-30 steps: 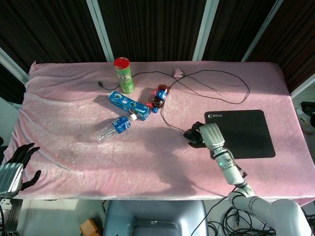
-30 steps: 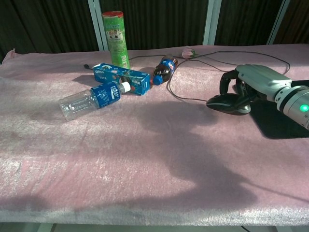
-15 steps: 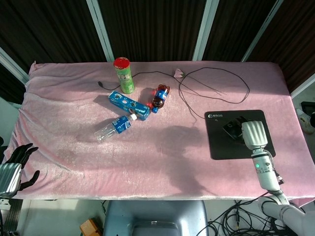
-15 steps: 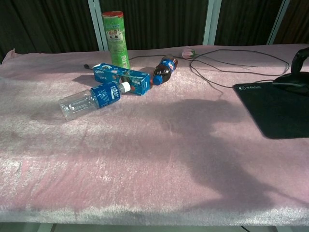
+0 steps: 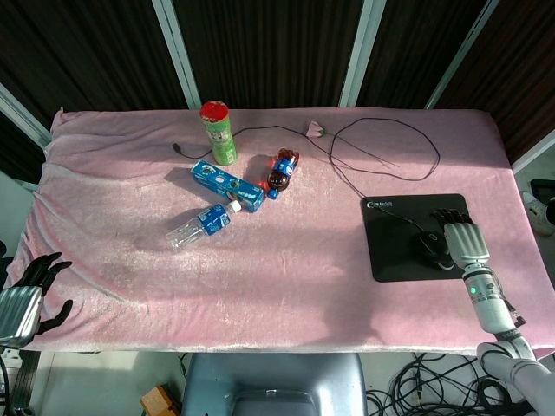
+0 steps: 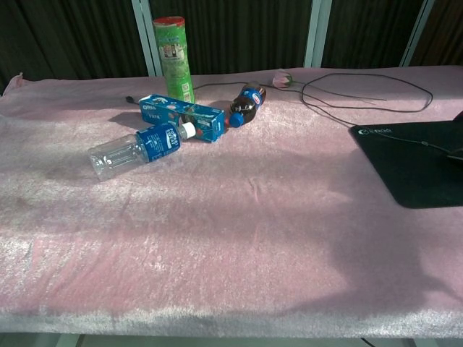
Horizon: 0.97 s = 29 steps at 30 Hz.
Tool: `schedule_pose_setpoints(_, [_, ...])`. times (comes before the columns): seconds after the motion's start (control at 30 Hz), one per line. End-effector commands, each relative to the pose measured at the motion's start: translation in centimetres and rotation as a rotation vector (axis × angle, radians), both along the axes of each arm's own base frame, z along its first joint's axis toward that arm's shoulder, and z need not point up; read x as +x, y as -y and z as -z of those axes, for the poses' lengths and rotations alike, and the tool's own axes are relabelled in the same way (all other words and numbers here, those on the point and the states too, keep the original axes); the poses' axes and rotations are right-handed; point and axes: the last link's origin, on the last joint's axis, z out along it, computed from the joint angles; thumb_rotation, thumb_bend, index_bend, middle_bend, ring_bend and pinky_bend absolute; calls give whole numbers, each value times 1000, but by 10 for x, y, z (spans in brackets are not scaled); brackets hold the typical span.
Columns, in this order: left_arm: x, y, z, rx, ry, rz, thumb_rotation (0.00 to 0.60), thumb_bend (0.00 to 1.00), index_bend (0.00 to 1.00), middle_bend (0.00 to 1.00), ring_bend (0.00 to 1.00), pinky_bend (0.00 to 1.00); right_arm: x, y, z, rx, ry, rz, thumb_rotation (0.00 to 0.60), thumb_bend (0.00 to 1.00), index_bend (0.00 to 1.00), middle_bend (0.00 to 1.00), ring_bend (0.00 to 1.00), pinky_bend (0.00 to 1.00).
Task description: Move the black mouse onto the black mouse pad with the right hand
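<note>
The black mouse (image 5: pixel 428 245) lies on the right half of the black mouse pad (image 5: pixel 395 251). Its cable (image 5: pixel 381 139) runs off the pad's top and loops over the back of the pink cloth. My right hand (image 5: pixel 460 238) lies flat on the pad just right of the mouse, fingers stretched out towards the back, not wrapped around it. In the chest view the mouse pad (image 6: pixel 409 170) shows at the right edge, with only a sliver of the mouse at the frame border. My left hand (image 5: pixel 26 295) hangs off the table's front left corner, fingers spread, holding nothing.
A green can (image 5: pixel 218 132) stands at the back. A blue box (image 5: pixel 226 185), a small dark soda bottle (image 5: pixel 281 170) and a clear water bottle (image 5: pixel 201 224) lie left of centre. A pink flower (image 5: pixel 314 130) lies by the cable.
The right hand carried the mouse from the cloth left of the pad onto the pad, set it down, and its fingers came off it. The cable loop shifted right.
</note>
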Motion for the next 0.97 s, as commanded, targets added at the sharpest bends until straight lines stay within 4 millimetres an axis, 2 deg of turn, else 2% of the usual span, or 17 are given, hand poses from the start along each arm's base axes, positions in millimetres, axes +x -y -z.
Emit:
schedule_pose_setpoints(0.03, [0,0,0,0,1,0,600,353,220,104,85,427,0,-8,-11,51,-24,4,600,192,21,8,0,81])
schedule_pose_setpoints(0.13, [0,1,-1,3,1,1,600,352,220,104,86,427,15,-20,-25,16,12,-26,600,177,0,0,0,65])
schedule_pose_setpoints(0.3, [1,2,0,4,-2,5,600,353,220,105,86,427,50,-62,-53,-127,146,-99,600,177,0,0,0,70])
schedule_pose_setpoints(0.37, [1,2,1,1,-7,7,600,353,220,106,87,427,55,-88,-63,-163,187,-68,600,177,0,0,0,82])
schedule_pose_setpoints(0.53, [2,4,2,4,-12,14,600,353,220,112,87,427,55,-135,-73,-205,159,98,600,177,44,0,0,124])
schedule_pose_setpoints(0.67, [4,5,2,7,-17,27,600,353,220,113,87,427,62,-151,-74,-228,103,119,600,177,4,0,0,136])
schedule_pose_setpoints(0.77, [5,5,4,8,-23,38,600,353,220,114,87,427,69,-156,-72,-261,106,75,600,177,0,0,0,137])
schedule_pose_setpoints(0.97, [6,4,6,0,-23,41,600,352,220,116,87,427,69,-161,-69,-248,98,65,600,177,0,0,0,142])
